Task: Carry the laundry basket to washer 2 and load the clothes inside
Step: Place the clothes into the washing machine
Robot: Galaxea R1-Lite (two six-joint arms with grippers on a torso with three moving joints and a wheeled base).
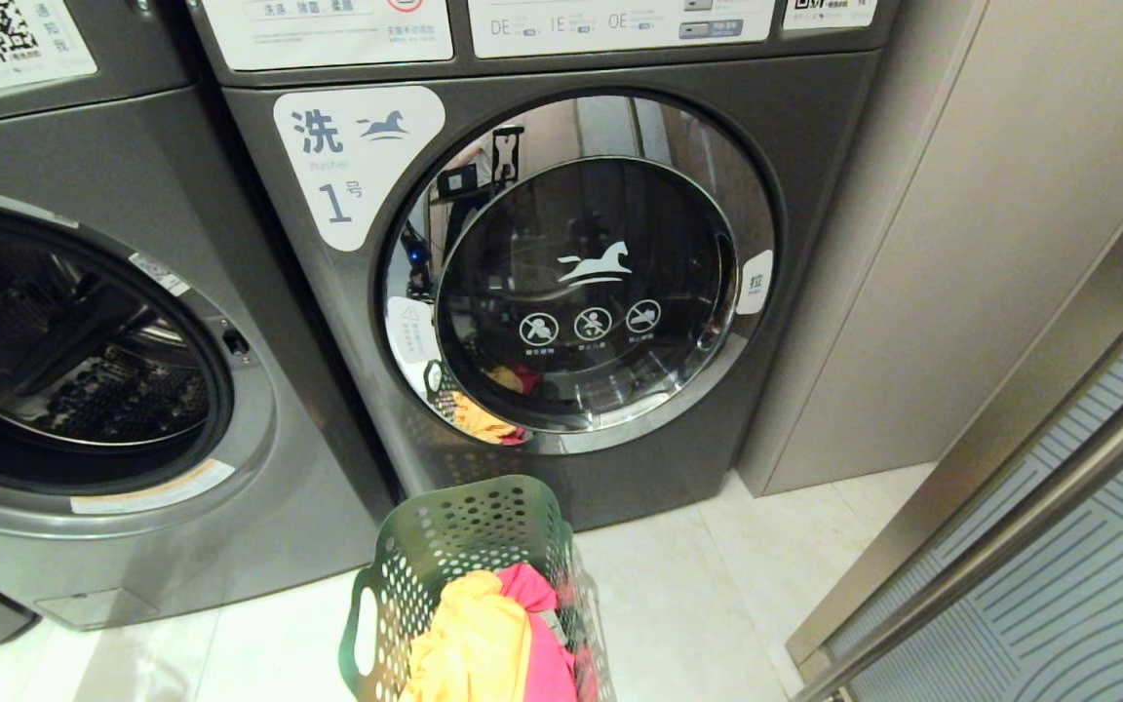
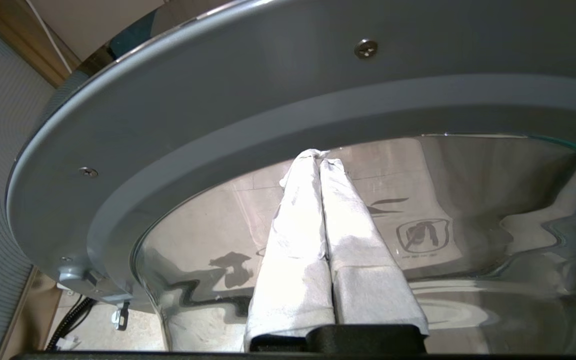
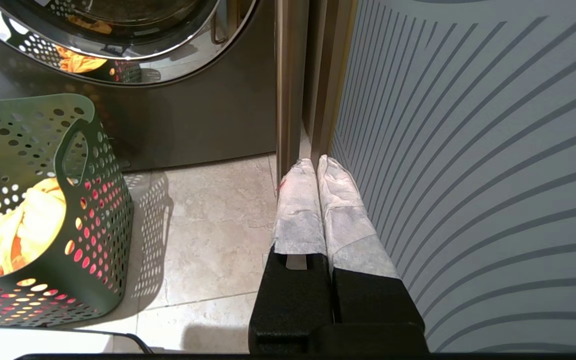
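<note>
Head view with both wrist views; the scene lay before two dark grey front-loading washers. The green plastic laundry basket with round holes and a cut-out handle (image 1: 464, 575) stood on the pale tiled floor (image 1: 698, 604) just in front of the closed washer whose white label showed a horse and "1" (image 1: 357, 161). The clothes were in the basket: a bright yellow-orange garment (image 1: 474, 648) lay against a pink-red garment (image 1: 547, 639); no grey patterned piece could be made out.

To the robot's left stood a second washer with its drum open (image 1: 84, 341). Its number label was outside every view, so its identity as washer 2 was a judgement only. The carrying step appeared finished or nearly so, whereas loading had not begun, since the visible part of the drum held no cloth.

The left gripper (image 2: 320, 157), its white-wrapped fingers (image 2: 298, 240) pressed together on nothing, pointed at the grey inner frame and glass bowl of an opened round door (image 2: 218, 115); contact between the tips and the frame could not be judged. The right gripper (image 3: 316, 162), likewise closed and empty, hung beside a striped grey panel (image 3: 468, 150), well apart from the basket. Neither arm appeared in the head view, and the basket's near side was cut off.
</note>
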